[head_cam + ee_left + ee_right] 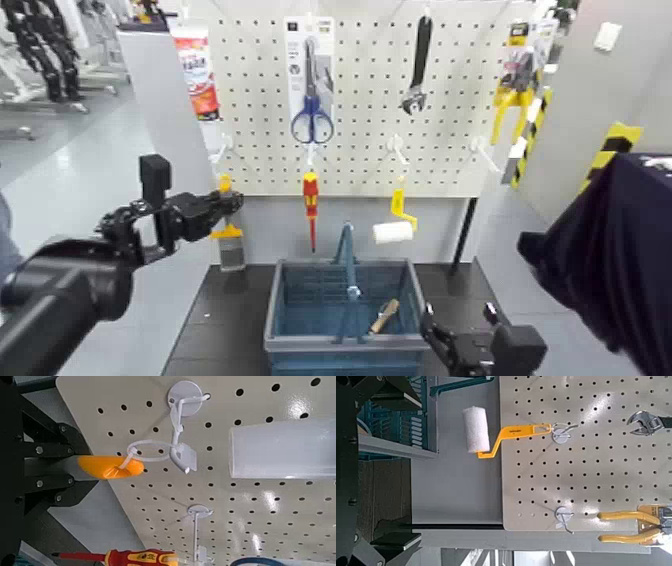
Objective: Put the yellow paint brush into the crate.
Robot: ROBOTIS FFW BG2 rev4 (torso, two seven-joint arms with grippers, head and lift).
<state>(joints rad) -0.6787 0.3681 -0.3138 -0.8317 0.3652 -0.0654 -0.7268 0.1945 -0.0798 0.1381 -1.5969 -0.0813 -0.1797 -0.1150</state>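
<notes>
The yellow paint brush (230, 238) hangs on the pegboard's lower left, bristles down. In the left wrist view its orange-yellow handle (111, 468) sticks out from between my fingers (49, 495), its end still at a white wire hook (154, 451). My left gripper (226, 206) is shut on the handle. The blue-teal crate (300, 345) stands on the dark table below the board, its arched handle (346, 262) upright. It also shows in the right wrist view (391, 423). My right gripper (458, 322) is open and empty, low beside the crate's right front corner.
On the pegboard hang blue scissors (312, 110), a black wrench (418, 65), a red-and-yellow screwdriver (311, 200), a yellow-handled roller (395, 230) and yellow-handled pliers (515, 90). A wooden-handled tool (385, 317) lies in the crate. Dark blue fabric (620, 260) is at right.
</notes>
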